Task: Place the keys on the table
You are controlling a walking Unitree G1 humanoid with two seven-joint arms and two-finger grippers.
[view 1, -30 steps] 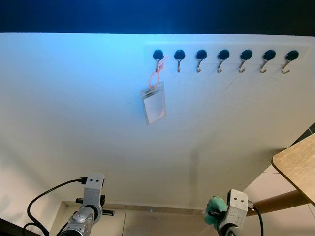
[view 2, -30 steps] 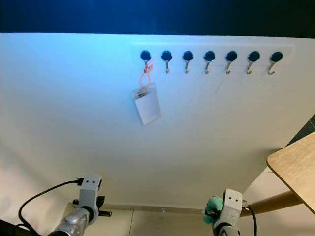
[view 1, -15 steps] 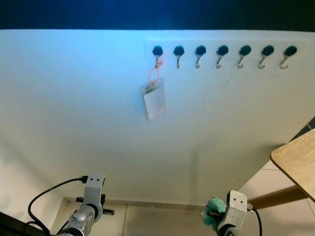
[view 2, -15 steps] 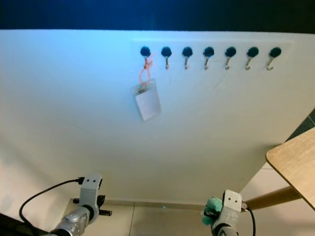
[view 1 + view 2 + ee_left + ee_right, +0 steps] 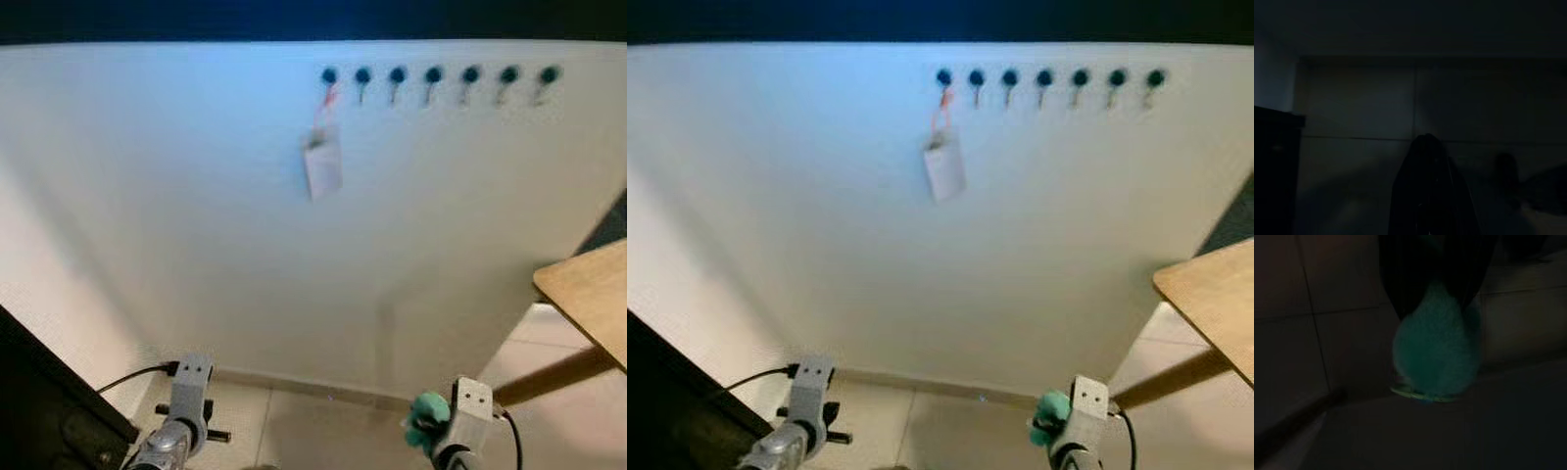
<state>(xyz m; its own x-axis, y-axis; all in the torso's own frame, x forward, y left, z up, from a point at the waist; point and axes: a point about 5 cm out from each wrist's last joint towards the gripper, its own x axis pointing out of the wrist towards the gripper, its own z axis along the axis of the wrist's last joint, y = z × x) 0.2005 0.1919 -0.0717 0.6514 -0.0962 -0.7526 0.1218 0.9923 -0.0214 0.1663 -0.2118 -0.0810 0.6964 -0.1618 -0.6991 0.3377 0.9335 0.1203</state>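
Note:
The keys hang from a fluffy green keyring (image 5: 1437, 357), gripped between the two black fingers of my right gripper (image 5: 1434, 293), which is shut on it. In the left eye view the green tuft (image 5: 427, 409) sits beside my right wrist, low over the tiled floor. The wooden table (image 5: 591, 291) juts in at the right edge, above and to the right of that gripper. My left gripper (image 5: 1425, 147) hangs idle over the floor, its fingers together.
A white wall stands straight ahead with a row of black hooks (image 5: 434, 74). A card holder on an orange loop (image 5: 322, 166) hangs from the leftmost hook. Dark furniture (image 5: 49, 411) fills the lower left corner. A table leg (image 5: 549, 377) slants below the tabletop.
The whole view has shifted and blurred: hooks and card now sit higher, smaller and further right, and dark furniture has come in at the lower left. Both arms hold as before.

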